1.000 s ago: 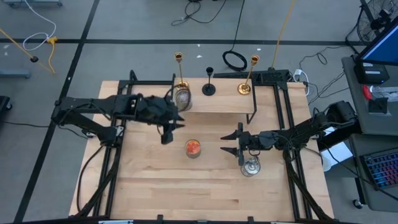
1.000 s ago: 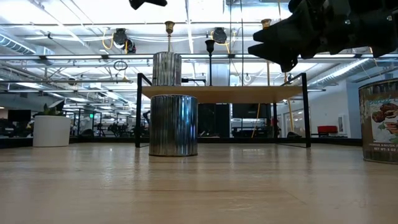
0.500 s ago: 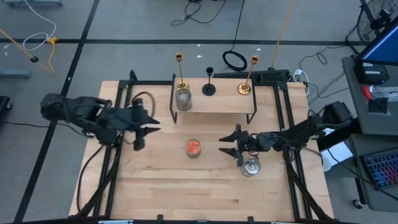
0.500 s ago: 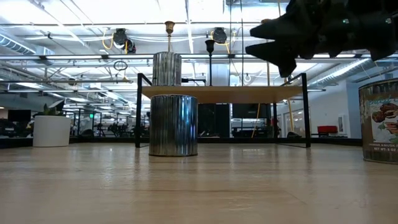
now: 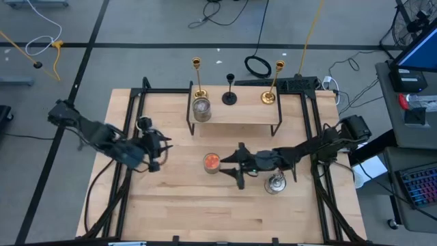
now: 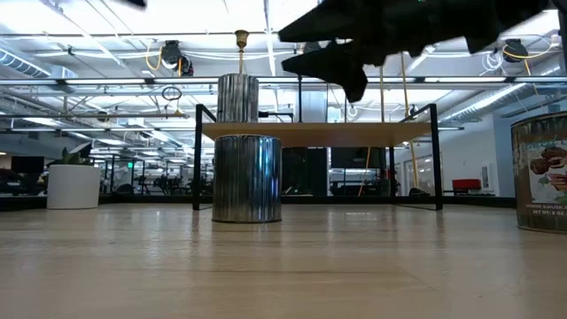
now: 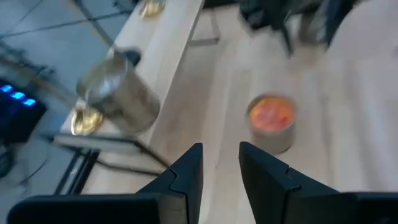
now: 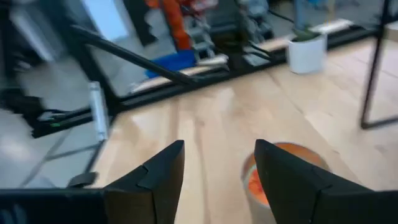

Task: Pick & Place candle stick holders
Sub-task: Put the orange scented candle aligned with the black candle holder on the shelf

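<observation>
Two tall gold candle stick holders (image 5: 198,78) (image 5: 273,83) and a shorter black one (image 5: 229,96) stand on their round bases on a low wooden shelf (image 5: 239,115) at the table's far side. My left gripper (image 5: 160,145) is open and empty over the table's left part, away from the shelf. My right gripper (image 5: 236,167) is open and empty above the table's middle, just right of an orange-topped can (image 5: 212,162). That can shows ahead of its fingers in the right wrist view (image 8: 283,177). In the low view the left gold holder (image 6: 241,40) and the black one (image 6: 299,66) rise above the shelf.
A shiny silver can (image 5: 201,108) stands on the shelf beside the left gold holder. A round, shiny container (image 5: 276,183) stands under my right arm. A labelled can (image 6: 540,173) shows at the low view's right edge. Black frame rails run along both table sides.
My left gripper has drawn back from the shelf's silver can toward the table's left edge and a little toward the near edge, empty. My right gripper has gone toward the table's left, up to the orange-topped can, staying open.
</observation>
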You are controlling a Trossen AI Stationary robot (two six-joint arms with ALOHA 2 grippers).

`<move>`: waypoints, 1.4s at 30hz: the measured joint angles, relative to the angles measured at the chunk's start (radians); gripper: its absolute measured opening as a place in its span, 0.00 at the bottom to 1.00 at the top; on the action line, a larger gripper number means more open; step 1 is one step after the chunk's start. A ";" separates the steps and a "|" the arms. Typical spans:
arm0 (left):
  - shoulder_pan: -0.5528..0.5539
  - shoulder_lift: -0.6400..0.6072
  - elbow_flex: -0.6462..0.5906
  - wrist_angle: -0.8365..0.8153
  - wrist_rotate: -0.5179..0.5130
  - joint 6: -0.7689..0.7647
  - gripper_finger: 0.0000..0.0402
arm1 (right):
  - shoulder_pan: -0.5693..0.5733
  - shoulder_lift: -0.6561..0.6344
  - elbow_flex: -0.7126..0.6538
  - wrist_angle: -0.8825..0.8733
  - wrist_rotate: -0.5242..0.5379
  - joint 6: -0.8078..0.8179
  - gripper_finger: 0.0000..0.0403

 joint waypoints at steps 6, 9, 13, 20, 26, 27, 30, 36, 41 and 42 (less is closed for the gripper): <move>0.007 0.002 -0.219 0.183 -0.049 0.077 0.27 | -0.027 0.000 0.203 -0.373 0.042 0.084 0.41; 0.023 -0.005 -0.225 0.208 -0.068 0.126 0.27 | -0.045 -0.001 0.261 -0.481 0.040 0.124 0.39; 0.030 -0.066 -0.202 0.209 -0.061 0.156 0.27 | -0.060 -0.001 0.274 -0.489 0.042 0.138 0.38; 0.031 -0.275 -0.178 0.226 -0.051 0.232 0.27 | -0.056 0.095 0.300 -0.414 -0.011 0.184 0.37; 0.031 -0.399 -0.185 0.213 -0.034 0.255 0.27 | -0.075 0.126 0.393 -0.537 -0.003 0.124 0.37; 0.031 -0.413 -0.189 0.213 -0.027 0.249 0.27 | -0.083 0.120 0.408 -0.578 0.017 0.124 0.37; 0.031 -0.432 -0.204 0.203 -0.012 0.247 0.27 | -0.110 0.108 0.422 -0.687 0.070 0.137 0.37; 0.031 -0.431 -0.223 0.195 -0.008 0.252 0.27 | -0.150 0.146 0.421 -0.793 0.041 0.206 0.37; 0.031 -0.431 -0.229 0.195 -0.008 0.253 0.27 | -0.150 0.152 0.423 -0.760 0.043 0.183 0.37; 0.031 -0.431 -0.229 0.196 -0.008 0.253 0.27 | -0.150 0.156 0.419 -0.764 0.043 0.182 0.37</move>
